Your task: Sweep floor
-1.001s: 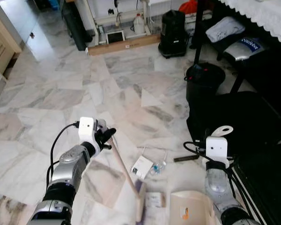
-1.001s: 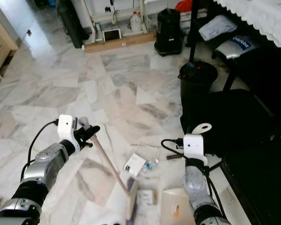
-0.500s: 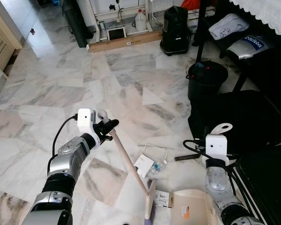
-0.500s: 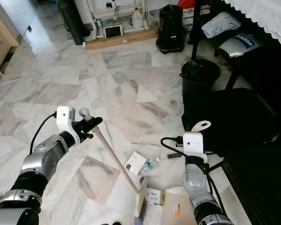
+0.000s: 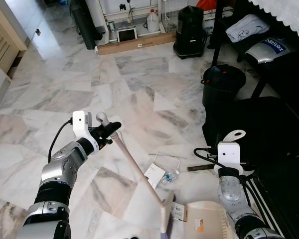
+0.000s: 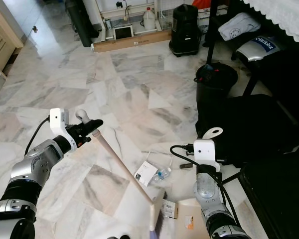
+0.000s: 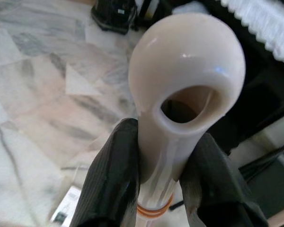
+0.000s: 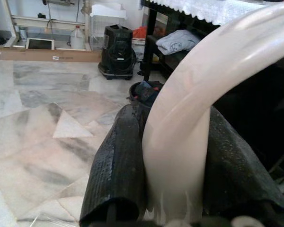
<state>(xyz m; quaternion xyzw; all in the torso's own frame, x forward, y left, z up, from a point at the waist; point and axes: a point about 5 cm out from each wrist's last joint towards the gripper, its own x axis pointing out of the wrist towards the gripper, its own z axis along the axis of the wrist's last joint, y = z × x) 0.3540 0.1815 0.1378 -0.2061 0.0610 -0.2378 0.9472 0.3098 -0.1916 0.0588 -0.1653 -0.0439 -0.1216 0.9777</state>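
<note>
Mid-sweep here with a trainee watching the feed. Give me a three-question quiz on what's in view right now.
1. True or false: the left gripper is shut on the top of the broom handle.
2. What does the right gripper hold? A) a bottle B) the dustpan handle C) a cable
3. Fill in: the broom head stands on the floor just beside the ____, with a small cardboard packet between them.

Key: 1 true; 2 B; 3 dustpan
</note>
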